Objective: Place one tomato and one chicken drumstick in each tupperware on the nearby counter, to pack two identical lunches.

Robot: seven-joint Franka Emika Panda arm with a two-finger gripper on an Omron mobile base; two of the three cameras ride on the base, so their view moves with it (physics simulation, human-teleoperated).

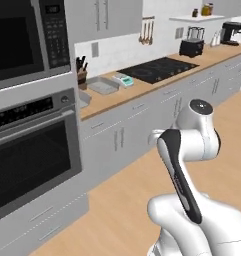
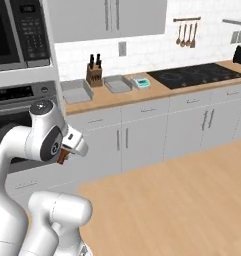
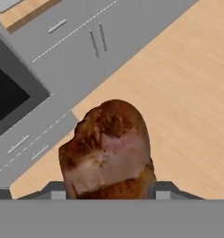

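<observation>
We see the gripper (image 3: 108, 195) closed on a chicken drumstick (image 3: 106, 148); in the hand view the brown roasted meat sits between the two dark finger tips and rises above them. In the right base view the drumstick (image 2: 64, 156) shows as a small brown piece under the white hand, in front of the oven (image 2: 12, 130) and above the wooden floor (image 2: 182, 200). The arm is folded close to the robot, well apart from the worktop (image 2: 142, 92).

On the worktop we see two tupperware containers. One tupperware (image 2: 76, 91) lies at the left end, near the oven column, and the second tupperware (image 2: 118, 83) lies to its right. Between them, a little farther back, stands a knife block (image 2: 94, 74) against the wall. Just beside the right container there is a small scale (image 2: 140, 81), and then the black cooktop (image 2: 197, 75) follows. In the left base view the nearer container (image 1: 103, 85) appears pale grey with low walls. Both containers look empty.
</observation>
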